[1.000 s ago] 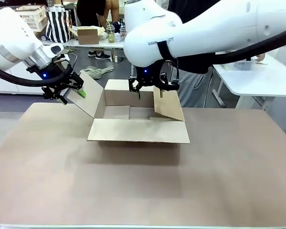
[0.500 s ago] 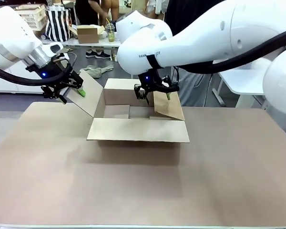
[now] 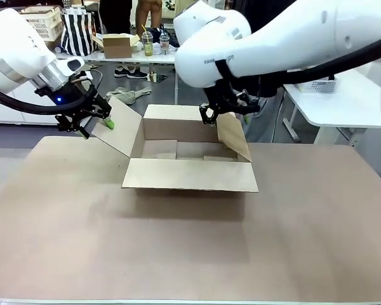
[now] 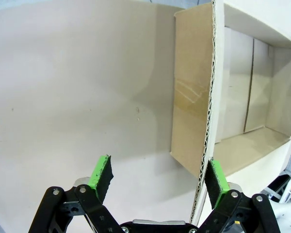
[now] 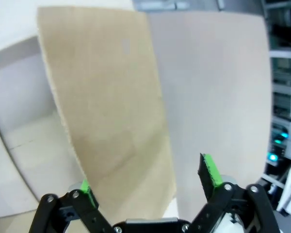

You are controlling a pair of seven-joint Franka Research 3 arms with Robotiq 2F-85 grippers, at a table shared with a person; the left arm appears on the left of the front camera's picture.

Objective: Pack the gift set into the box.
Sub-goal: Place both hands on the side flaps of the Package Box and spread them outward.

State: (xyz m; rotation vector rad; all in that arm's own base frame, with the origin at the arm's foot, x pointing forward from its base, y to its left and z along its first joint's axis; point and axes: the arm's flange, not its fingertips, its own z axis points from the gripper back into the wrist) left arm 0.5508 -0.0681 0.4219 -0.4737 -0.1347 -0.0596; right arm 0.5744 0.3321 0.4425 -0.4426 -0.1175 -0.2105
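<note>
At the far edge of the brown surface (image 3: 305, 241), about midway across, the box (image 3: 189, 175) is sitting with its top open. Its near flap is lying out flat toward the robot, its left flap is leaning outward, and its right flap is standing up at a tilt. Inside, plain cardboard is showing: the bottom flaps are meeting along a seam.

At the box's left flap, the left gripper (image 3: 96, 126) is hovering with its fingers spread apart. At the right flap, the right gripper (image 3: 227, 115) is reaching down from above, its fingers likewise spread.

From the front, the contact at either flap is hard to judge. The left wrist view is showing the flap's corrugated edge running between the left gripper's (image 4: 157, 170) green pads, just beside one pad (image 4: 216, 177) and well apart from the other. The right wrist view is showing the right flap's broad face between the right gripper's (image 5: 146, 177) pads, covering part of one pad (image 5: 86, 188) while the other is standing clear of it.

Beyond the box, a small brown carton (image 3: 117, 46) and a striped bag (image 3: 78, 32) are sitting in the background.
</note>
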